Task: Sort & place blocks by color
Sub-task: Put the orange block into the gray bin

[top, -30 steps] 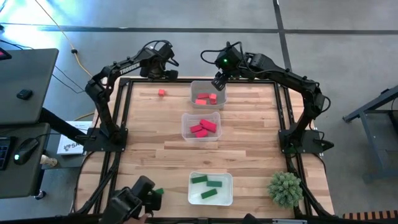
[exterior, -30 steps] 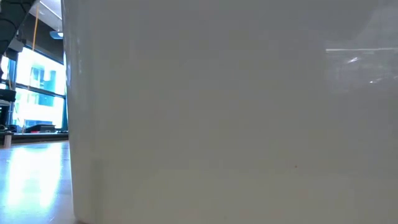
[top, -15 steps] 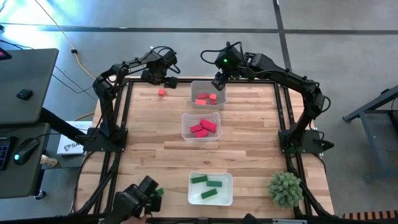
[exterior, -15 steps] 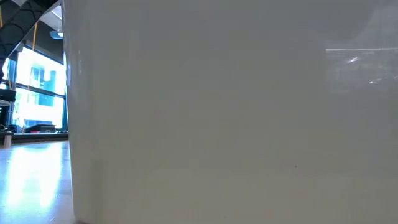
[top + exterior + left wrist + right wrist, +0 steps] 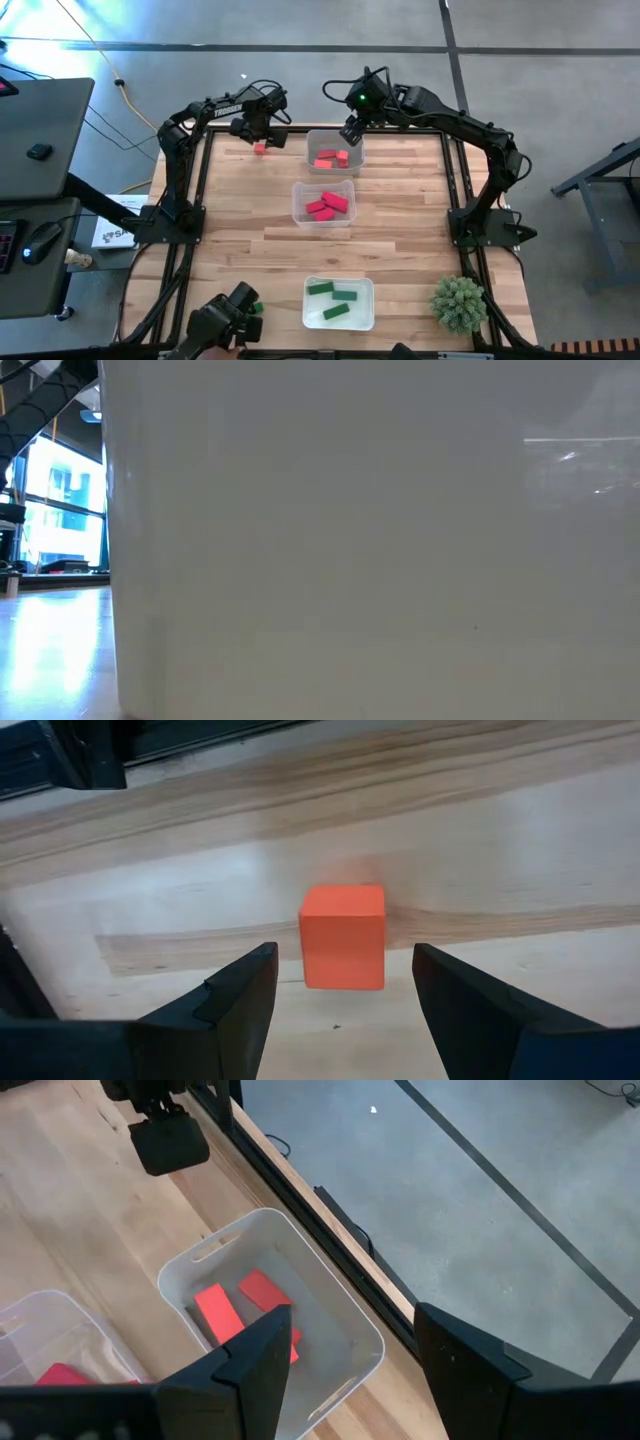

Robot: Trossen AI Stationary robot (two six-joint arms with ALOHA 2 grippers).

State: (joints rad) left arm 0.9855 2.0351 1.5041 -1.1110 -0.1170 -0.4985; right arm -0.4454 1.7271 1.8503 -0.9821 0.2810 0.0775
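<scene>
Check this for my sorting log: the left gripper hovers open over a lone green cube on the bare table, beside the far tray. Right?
Not quite: the cube is orange-red, not green, as the left wrist view shows. The rest holds: the left gripper hovers open over it on the bare table, beside the far tray.

Grey concrete floor (image 5: 560,90) surrounds the wooden surface (image 5: 400,230). A dark desk (image 5: 35,120) stands beyond the surface's left edge. Bright windows (image 5: 55,510) show in the low view.
</scene>
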